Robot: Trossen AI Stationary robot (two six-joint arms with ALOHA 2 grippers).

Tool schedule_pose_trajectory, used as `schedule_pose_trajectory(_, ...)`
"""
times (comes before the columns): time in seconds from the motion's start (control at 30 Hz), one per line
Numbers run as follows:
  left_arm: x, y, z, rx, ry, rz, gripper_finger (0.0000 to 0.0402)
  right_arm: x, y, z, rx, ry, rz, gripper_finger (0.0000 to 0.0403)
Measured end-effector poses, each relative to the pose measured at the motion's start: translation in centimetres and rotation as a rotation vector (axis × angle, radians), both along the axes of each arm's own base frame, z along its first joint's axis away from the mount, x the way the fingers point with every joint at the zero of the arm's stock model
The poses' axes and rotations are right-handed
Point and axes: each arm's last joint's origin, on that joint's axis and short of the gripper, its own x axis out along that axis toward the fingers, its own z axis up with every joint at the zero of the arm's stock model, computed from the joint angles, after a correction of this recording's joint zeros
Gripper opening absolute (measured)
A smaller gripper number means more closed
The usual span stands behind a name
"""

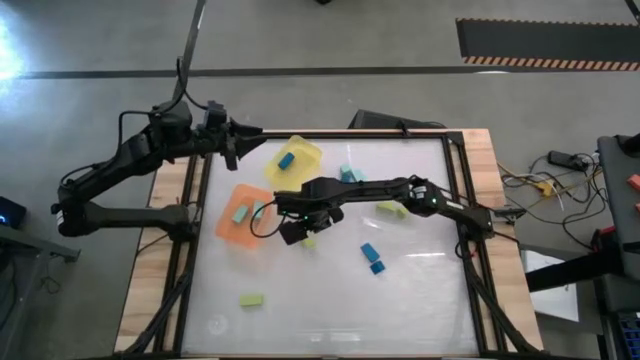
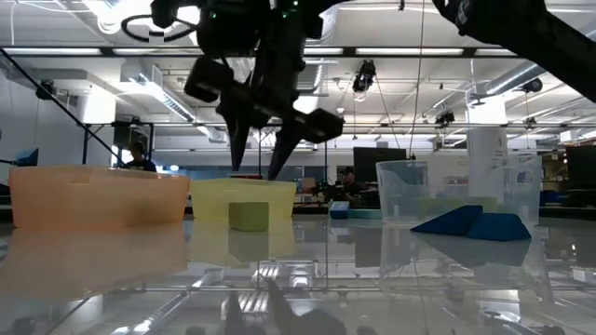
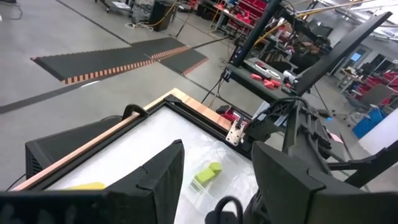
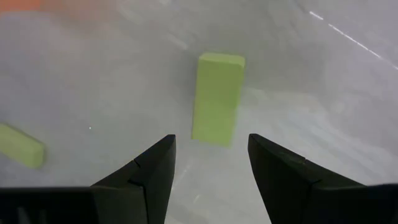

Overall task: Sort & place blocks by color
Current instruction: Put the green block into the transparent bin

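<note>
Nearest the front edge of the tabletop (image 1: 330,320), one yellow-green block (image 1: 251,299) lies alone, well apart from everything else. Further in, two dark blue blocks (image 1: 372,257) sit close together, right of centre. And here's the action: the right end effector (image 1: 305,228) hangs over the middle of the tabletop, fingers spread and empty, pointing down at a small yellow-green block (image 4: 217,98) that lies flat just beyond the fingertips in the right wrist view. In the low view that same end effector (image 2: 261,154) hovers with its tips just above that block (image 2: 249,216), not touching it. Just to its left sits the orange bin (image 1: 243,215), with light teal blocks (image 1: 240,213) inside. Behind it, the yellow bin (image 1: 293,162) holds one blue block (image 1: 286,160). To the right of that bin, a couple of teal blocks (image 1: 347,175) lie on the tabletop, and another yellow-green block (image 1: 390,208) sits beside the right arm. Up at the far left corner the left end effector (image 1: 232,148) waits, fingers parted, nothing between them.
</note>
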Motion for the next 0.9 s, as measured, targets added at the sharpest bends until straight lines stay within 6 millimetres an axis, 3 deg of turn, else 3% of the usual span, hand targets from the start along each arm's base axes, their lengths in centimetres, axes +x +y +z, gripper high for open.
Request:
schedule_pose_trajectory(0.2, 0.4, 0.2, -0.2, 0.000, 0.013, -0.001, 0.0173, 0.5, 0.0, -2.0, -0.002, 0.029, 0.016, 0.0192)
schedule_pose_trajectory(0.57, 0.6, 0.3, -0.5, -0.005, 0.024, -0.001, 0.0173, 1.1, 0.0, -2.8, -0.004, -0.001, 0.016, 0.0192)
schedule_pose_trajectory(0.9, 0.6, 0.3, -0.5, -0.005, 0.026, -0.001, 0.0173, 0.8, -0.3, -5.1, -0.028, 0.029, 0.007, 0.0192)
